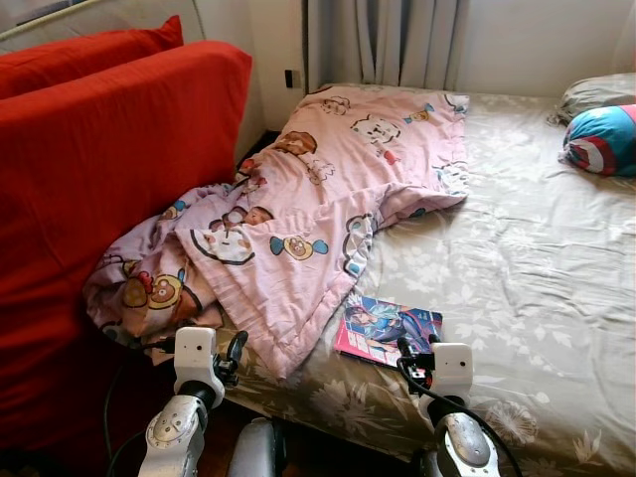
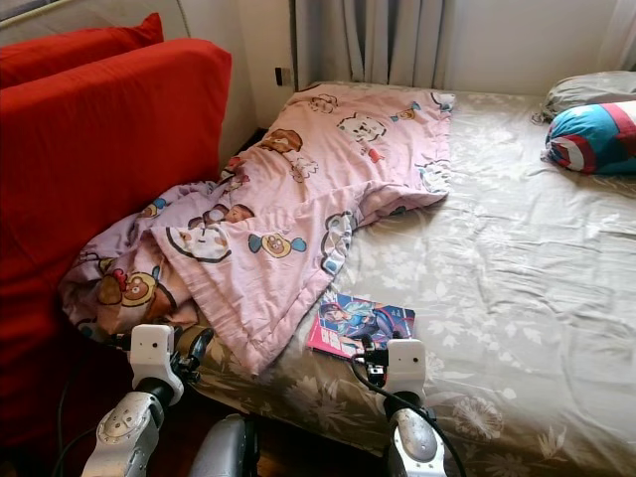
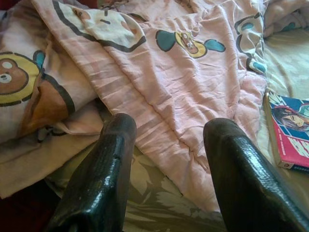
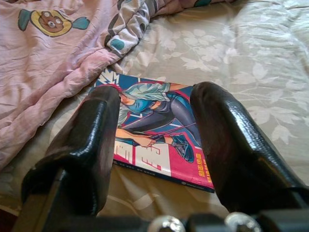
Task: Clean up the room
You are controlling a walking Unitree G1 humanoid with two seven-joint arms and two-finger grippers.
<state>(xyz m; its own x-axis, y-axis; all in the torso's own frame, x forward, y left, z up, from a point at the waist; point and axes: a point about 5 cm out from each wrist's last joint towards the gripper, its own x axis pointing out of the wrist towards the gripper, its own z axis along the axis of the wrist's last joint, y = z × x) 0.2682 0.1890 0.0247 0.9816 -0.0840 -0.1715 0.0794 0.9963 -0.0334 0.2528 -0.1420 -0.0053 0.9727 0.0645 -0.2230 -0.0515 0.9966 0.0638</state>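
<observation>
A pink cartoon-print blanket (image 1: 298,199) lies rumpled across the bed's left half, and one end hangs down beside the red sofa. A comic book (image 1: 388,329) with a blue and pink cover lies flat on the sheet near the bed's front edge, its corner by the blanket's hem. My right gripper (image 4: 154,104) hovers open just short of the comic book (image 4: 154,133), fingers either side of its cover. My left gripper (image 3: 166,130) is open too, low at the bed's front edge, pointed at the blanket (image 3: 183,82) hem with nothing between its fingers.
The bed (image 1: 537,268) has a beige floral sheet. A blue, red and white round cushion (image 1: 601,139) and a grey pillow (image 1: 596,94) lie at the far right. A red sofa (image 1: 99,189) stands close on the left. Curtains (image 1: 383,40) hang behind.
</observation>
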